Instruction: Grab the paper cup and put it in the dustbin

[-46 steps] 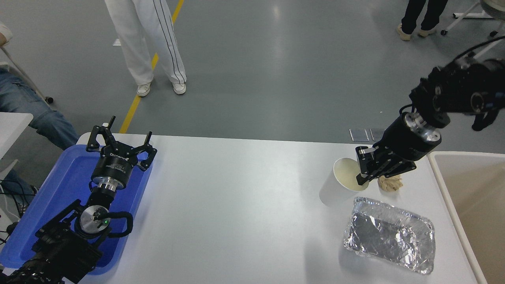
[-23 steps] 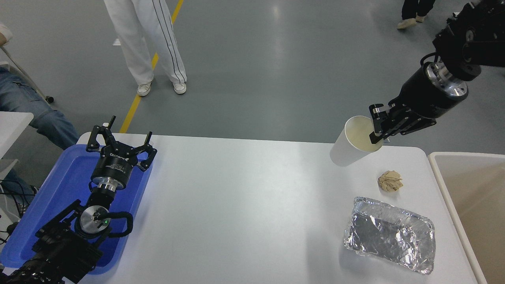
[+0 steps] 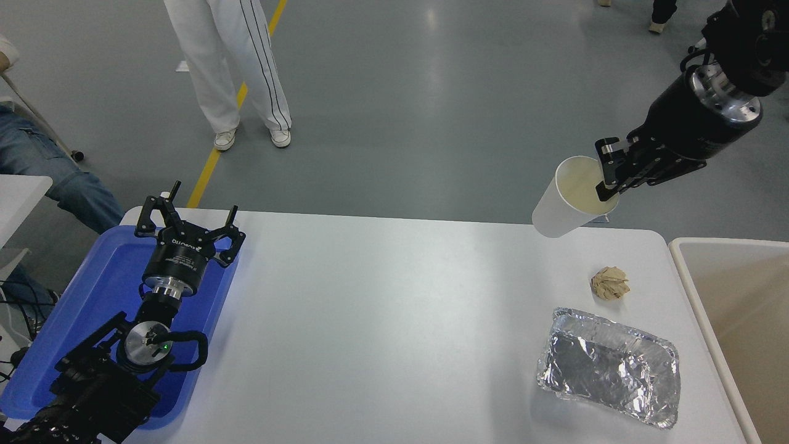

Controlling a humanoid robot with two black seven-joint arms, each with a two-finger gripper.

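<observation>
The paper cup [image 3: 564, 206] hangs tilted in the air above the far right edge of the worktop [image 3: 382, 296], its mouth turned toward us, and we see the right end effector [image 3: 607, 185] clenched on its rim, one finger inside the cream wall and one outside. We judge the cup very light, thin-walled and easy to crush, with the rolled rim its stiffest part, so this pinch at the lip seems the sensible hold; a gentle squeeze should suffice. The dustbin [image 3: 693, 277] stands at the worktop's right side, well apart from the cup. The left end effector [image 3: 188, 225] rests released over the blue tray [image 3: 92, 290].
</observation>
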